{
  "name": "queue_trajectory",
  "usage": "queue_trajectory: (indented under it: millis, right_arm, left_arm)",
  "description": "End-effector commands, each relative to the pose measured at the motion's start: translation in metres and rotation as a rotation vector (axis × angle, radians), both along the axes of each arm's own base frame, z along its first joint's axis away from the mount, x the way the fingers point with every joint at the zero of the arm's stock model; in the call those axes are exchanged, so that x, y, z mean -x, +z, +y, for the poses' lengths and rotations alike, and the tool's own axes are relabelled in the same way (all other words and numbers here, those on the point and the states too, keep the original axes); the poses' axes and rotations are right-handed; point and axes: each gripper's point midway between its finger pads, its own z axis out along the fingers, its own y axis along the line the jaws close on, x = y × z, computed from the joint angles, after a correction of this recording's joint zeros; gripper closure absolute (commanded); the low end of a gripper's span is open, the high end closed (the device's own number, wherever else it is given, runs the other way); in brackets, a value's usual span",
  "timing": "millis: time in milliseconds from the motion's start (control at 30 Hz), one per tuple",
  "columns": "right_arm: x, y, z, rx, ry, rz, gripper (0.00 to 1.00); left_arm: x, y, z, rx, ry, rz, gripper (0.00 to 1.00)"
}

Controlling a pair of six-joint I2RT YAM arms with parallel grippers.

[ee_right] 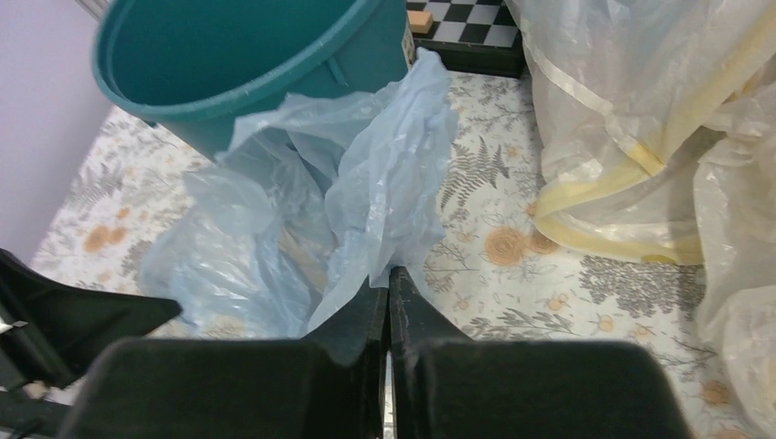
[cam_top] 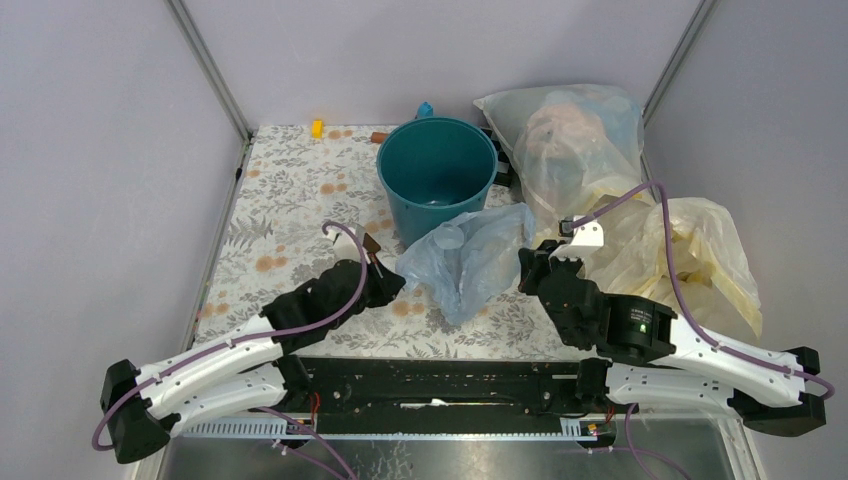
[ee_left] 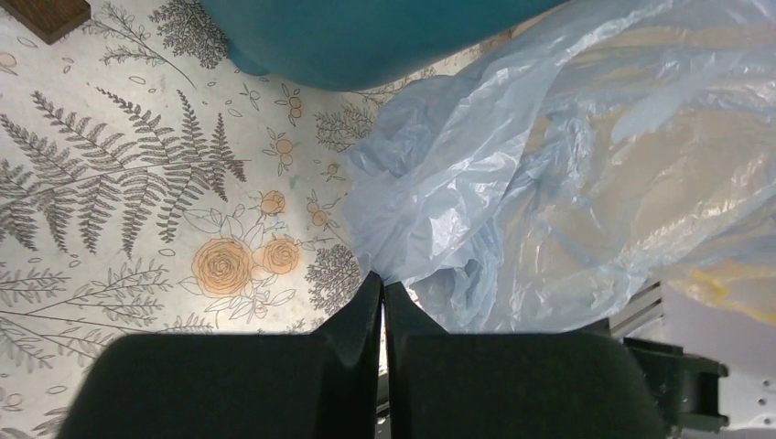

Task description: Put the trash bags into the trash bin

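Note:
The light-blue trash bag point(cam_top: 470, 258) hangs crumpled between my two grippers, in front of the teal trash bin point(cam_top: 437, 172). My left gripper point(cam_top: 392, 281) is shut on the bag's left edge point(ee_left: 430, 210), its fingertips point(ee_left: 375, 291) pinching the plastic. My right gripper point(cam_top: 527, 268) is shut on the bag's right edge point(ee_right: 384, 183), which rises from its fingertips point(ee_right: 400, 280). The bin point(ee_right: 238, 55) stands upright and open just behind the bag, and its wall point(ee_left: 366, 37) shows at the top of the left wrist view.
A large whitish stuffed bag point(cam_top: 575, 130) stands right of the bin. A bulky pale-yellow bag point(cam_top: 680, 250) lies at the right, close to my right arm point(ee_right: 631, 137). A brown block point(ee_left: 41, 16) and small items point(cam_top: 318, 128) lie at the back.

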Motion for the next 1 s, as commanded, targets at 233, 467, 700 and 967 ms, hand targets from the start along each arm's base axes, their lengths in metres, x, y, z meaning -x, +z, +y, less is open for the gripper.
queue_trajectory:
  millis: [233, 467, 700, 967]
  right_arm:
    - [0.016, 0.009, -0.022, 0.2, 0.125, 0.024, 0.19]
    - [0.038, 0.026, 0.01, 0.23, 0.394, 0.055, 0.14]
    - [0.031, -0.013, 0.061, 0.407, 0.496, 0.109, 0.05]
    - [0.037, -0.047, 0.117, 0.293, 0.66, 0.026, 0.13]
  left_arm:
    - [0.023, 0.057, -0.017, -0.069, -0.263, -0.047, 1.0]
    - [0.036, 0.1, -0.035, 0.015, -0.382, -0.087, 1.0]
    - [0.043, 0.081, -0.043, -0.013, -0.441, -0.032, 1.0]
    - [0.048, 0.076, -0.045, -0.06, -0.495, -0.013, 1.0]
